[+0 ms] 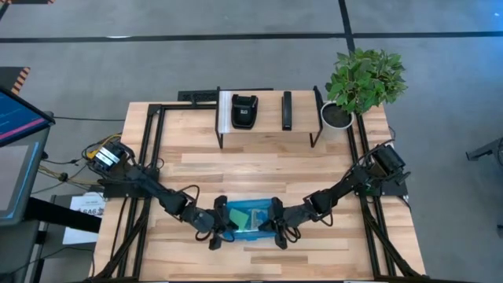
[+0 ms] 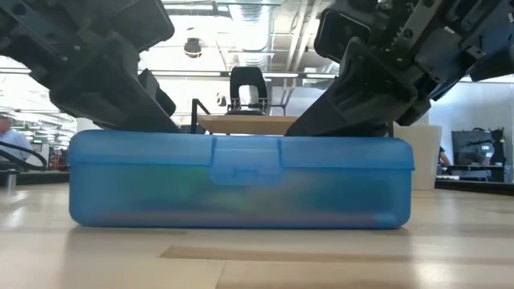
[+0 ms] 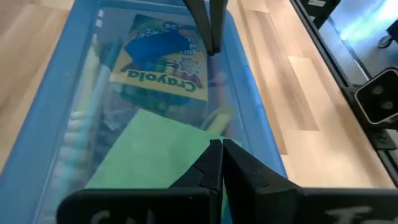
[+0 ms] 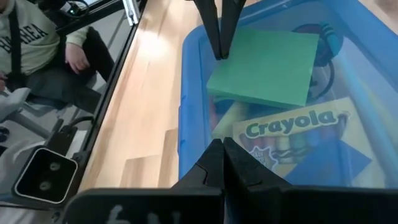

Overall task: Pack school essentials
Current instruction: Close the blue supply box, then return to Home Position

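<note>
High view shows us one blue translucent pencil box (image 1: 250, 219) lying near the table's 6 o'clock edge, with one gripper at each short end: the left gripper (image 1: 221, 228) at the box's 9 o'clock end, the right gripper (image 1: 278, 226) at its 3 o'clock end. Both grippers are clenched, fingers pressed together with nothing between them, and they appear to bear down on the lid.

We judge the box rigid but light, its smooth plastic slippery against the wood; a push at one end alone would likely slide or pivot it. The front latch (image 2: 246, 169) sits centred on the long side in the low view, and the lid looks down. We would hold it by the two short ends, or press the lid near the latch.

Inside, through the lid, we count one crayon box (image 3: 163, 60) and one green sticky-note pad (image 3: 152, 152), the pad near the crayon box's edge. Both are soft-cornered card or paper, light, easily creased. Pencils (image 3: 84, 121) lie along one wall; we cannot count them. Scissors and eraser we cannot make out.

Beyond the task: one potted plant (image 1: 363, 79) at 1 o'clock, one black device (image 1: 244, 111) at 12 o'clock.
</note>
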Tool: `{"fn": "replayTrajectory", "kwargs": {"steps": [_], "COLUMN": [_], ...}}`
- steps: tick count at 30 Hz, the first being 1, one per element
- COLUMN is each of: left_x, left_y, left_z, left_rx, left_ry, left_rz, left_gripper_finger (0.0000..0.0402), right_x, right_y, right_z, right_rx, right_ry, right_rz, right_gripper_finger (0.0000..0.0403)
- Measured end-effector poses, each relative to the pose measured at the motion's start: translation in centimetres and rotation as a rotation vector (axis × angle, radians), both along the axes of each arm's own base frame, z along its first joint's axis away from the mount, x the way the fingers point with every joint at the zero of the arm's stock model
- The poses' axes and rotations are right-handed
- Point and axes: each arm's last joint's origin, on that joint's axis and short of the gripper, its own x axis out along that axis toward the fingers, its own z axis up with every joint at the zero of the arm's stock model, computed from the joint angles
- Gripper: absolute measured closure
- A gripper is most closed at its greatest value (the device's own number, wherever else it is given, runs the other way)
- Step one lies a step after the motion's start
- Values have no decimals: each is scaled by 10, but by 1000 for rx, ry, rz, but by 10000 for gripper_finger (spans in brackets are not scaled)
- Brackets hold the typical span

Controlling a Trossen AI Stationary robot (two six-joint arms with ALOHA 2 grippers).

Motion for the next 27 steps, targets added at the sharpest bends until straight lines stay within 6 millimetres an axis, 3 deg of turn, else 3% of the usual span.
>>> {"fn": "replayTrajectory", "kwargs": {"steps": [5,14,27], "left_x": [-1,-19,-40], "left_y": [3,15,11], "left_z": [8,42,92], "left_rx": [14,70,74], "left_ry": [-16,0,-184], "left_rz": [-6,33,-72], "left_gripper_finger": [402,402,401], "right_x": [0,3,-1], "right_y": [0,0,-8], "right_z": [1,9,55], "right_rx": [3,12,-78], "right_ry": [-9,-83,-252], "right_rz": [-3,14,53], "right_gripper_finger": [390,390,390]}}
